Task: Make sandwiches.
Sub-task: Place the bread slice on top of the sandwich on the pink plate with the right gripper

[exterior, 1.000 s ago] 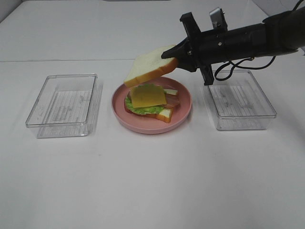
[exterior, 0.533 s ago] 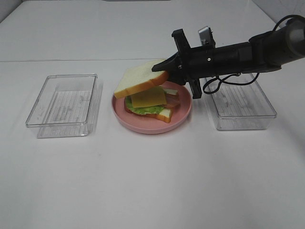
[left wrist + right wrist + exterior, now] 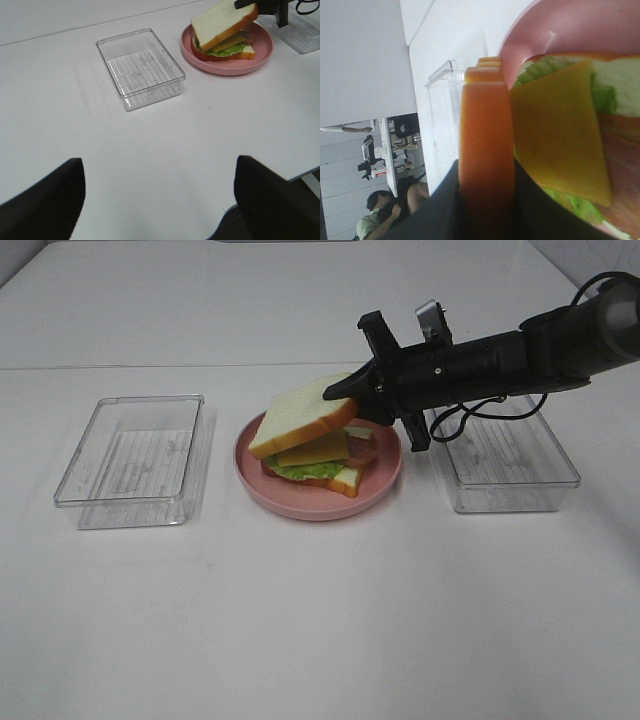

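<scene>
On the round pink plate point(image 3: 380, 483) lies a stack: a bottom bread slice, green lettuce, bacon and yellow cheese point(image 3: 316, 449). My right gripper point(image 3: 345, 390) is shut on the top bread slice point(image 3: 300, 412) by its right edge and holds it tilted, its low left end at the stack. In the right wrist view the slice's orange crust point(image 3: 485, 145) sits between the fingers, with the cheese point(image 3: 555, 125) just beyond. In the left wrist view my left gripper point(image 3: 159, 192) is open and empty, far from the plate point(image 3: 227, 66).
An empty clear plastic tray point(image 3: 133, 460) stands left of the plate, another clear tray point(image 3: 505, 462) right of it, under my right arm. The white table carries nothing else; its front edge shows in the left wrist view.
My right gripper has moved left and down with the top bread slice, bringing it from above the plate onto the stack. The left gripper's earlier position is not shown.
</scene>
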